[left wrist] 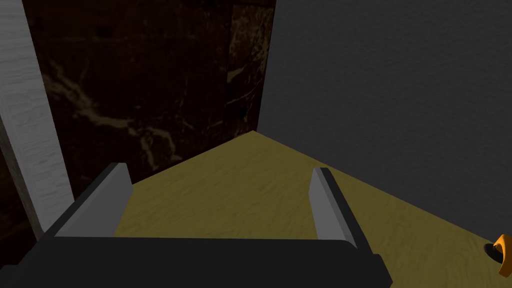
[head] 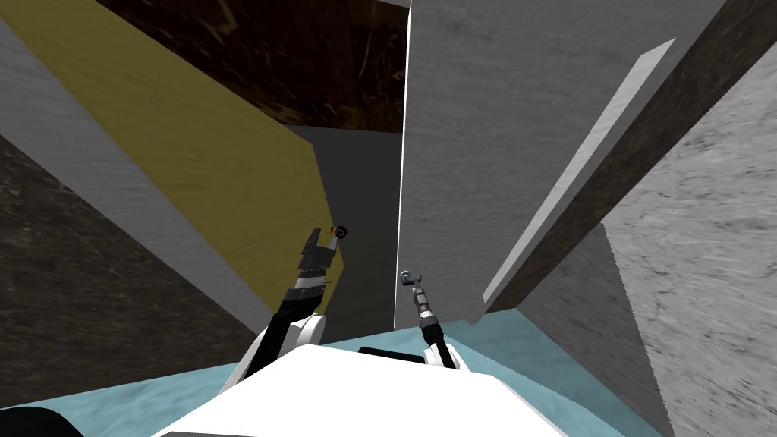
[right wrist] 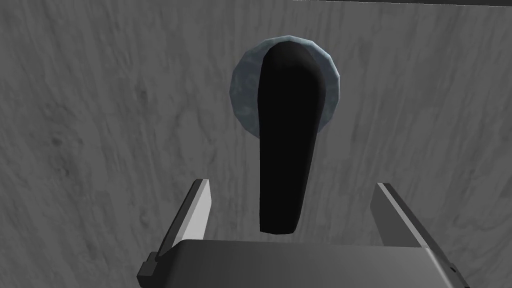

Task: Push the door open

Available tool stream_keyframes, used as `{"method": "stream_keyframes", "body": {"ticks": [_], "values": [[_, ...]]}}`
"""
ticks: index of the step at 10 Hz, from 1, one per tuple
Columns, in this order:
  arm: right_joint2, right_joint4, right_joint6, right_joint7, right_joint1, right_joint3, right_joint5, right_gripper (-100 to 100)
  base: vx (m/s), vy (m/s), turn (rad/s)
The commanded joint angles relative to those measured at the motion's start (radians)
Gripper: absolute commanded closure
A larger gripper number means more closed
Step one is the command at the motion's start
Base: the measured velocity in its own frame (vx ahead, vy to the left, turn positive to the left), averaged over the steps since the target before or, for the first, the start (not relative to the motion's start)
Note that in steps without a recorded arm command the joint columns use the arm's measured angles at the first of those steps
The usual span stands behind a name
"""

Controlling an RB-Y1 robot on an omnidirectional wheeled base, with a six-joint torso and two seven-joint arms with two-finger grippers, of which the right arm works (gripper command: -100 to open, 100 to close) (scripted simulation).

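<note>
The grey door point(head: 470, 152) stands straight ahead and a little to my right, its long pale edge running up the middle of the head view. The right gripper point(head: 410, 278) is held up close against its face. In the right wrist view the door point(right wrist: 100, 125) fills the background, and a black lever handle point(right wrist: 285, 150) hangs from a round blue-grey plate point(right wrist: 244, 95). The lever's free end lies between the fingers of the right gripper point(right wrist: 292, 184), which are spread wide with a clear gap on each side (whether the lever touches the dark body below it, I cannot tell). The left gripper point(head: 322, 241) is raised beside a yellow wood-grain panel point(head: 190, 152), just short of a small black and orange knob point(head: 343, 231). In the left wrist view the left gripper point(left wrist: 220, 170) has its fingers released and grasping nothing. They hang over the yellow panel point(left wrist: 240, 190), with the knob point(left wrist: 500, 252) off to one side. Beyond lie a dark grey wall point(left wrist: 390, 100) and a dark marbled surface point(left wrist: 125, 100). A teal floor point(head: 546, 356) shows at the foot of the door.
</note>
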Motion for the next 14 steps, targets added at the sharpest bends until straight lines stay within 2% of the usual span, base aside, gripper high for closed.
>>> {"method": "stream_keyframes", "body": {"ticks": [1, 2, 3, 8, 9, 14], "values": [[0.019, 0.004, -0.002, 0.0, -0.002, -0.004, -0.002, -100, 0.218, 0.013, 0.029], [0.012, 0.004, -0.001, 0.001, -0.003, -0.003, -0.001, -100, 0.093, 0.005, 0.007], [0.012, 0.004, -0.001, 0.001, -0.003, -0.003, -0.001, 100, -0.011, -0.001, -0.006], [0.012, 0.004, -0.001, 0.001, -0.003, -0.003, -0.001, 100, -0.018, -0.003, -0.001], [0.001, 0.007, 0.001, 0.004, -0.004, -0.015, -0.007, 100, 0.089, 0.038, -0.025], [-0.025, 0.012, 0.001, 0.016, -0.01, -0.058, -0.027, 100, 0.174, 0.079, -0.04]]}}
